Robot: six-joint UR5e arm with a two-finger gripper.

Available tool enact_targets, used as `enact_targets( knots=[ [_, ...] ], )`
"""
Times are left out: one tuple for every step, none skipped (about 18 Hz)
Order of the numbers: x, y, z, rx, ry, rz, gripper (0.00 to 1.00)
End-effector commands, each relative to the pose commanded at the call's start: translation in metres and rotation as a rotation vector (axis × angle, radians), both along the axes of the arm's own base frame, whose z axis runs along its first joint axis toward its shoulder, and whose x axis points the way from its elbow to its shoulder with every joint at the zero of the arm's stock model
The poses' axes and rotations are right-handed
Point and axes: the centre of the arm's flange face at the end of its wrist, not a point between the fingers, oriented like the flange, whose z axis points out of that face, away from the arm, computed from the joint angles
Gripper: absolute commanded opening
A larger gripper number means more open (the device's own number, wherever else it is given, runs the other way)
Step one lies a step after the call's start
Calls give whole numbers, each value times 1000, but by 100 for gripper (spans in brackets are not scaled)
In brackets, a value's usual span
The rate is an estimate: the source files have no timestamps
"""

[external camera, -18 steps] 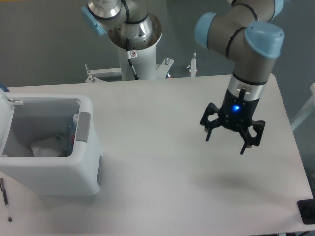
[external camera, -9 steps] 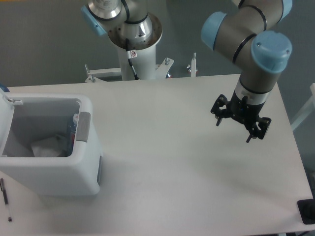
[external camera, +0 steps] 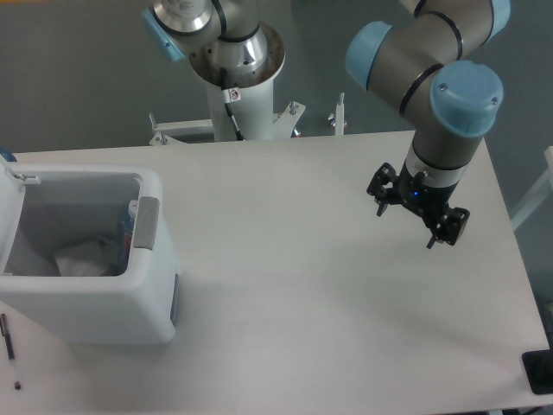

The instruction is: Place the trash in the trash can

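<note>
Hovering over the right side of the table [external camera: 285,285], the gripper [external camera: 416,216] hangs with fingers spread and nothing between them, having shifted and twisted a little in the last second. The crumpled wrapper [external camera: 85,258] and what looks like the bottle [external camera: 129,229] already lie inside the trash can [external camera: 95,303], well apart from the arm. I'd judge the job done, the arm merely retreating.

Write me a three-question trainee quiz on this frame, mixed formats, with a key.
1. True or false: the crumpled paper lies inside the bin.
2. The end effector is: A) gripping the bottle, B) open and holding nothing, C) down inside the bin.
3. Fill in: the plastic bottle stands against the bin's ____ wall, as the camera sees it.

Key: 1 true; 2 B; 3 right.
</note>
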Motion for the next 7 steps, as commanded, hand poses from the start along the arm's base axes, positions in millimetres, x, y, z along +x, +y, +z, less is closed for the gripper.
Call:
enact_targets(
  knots=[
    [0,1,-1,-2,-1,-1,100],
    [0,1,-1,-5,1,-1,100],
    [0,-1,-1,-13,5,-1,100],
    [1,-2,-4,-21,2,-1,100],
    [1,-2,-5,-22,1,-1,100],
    [2,-2,-5,-23,2,-1,100],
    [2,-2,-5,-23,2,-1,100]
  ],
)
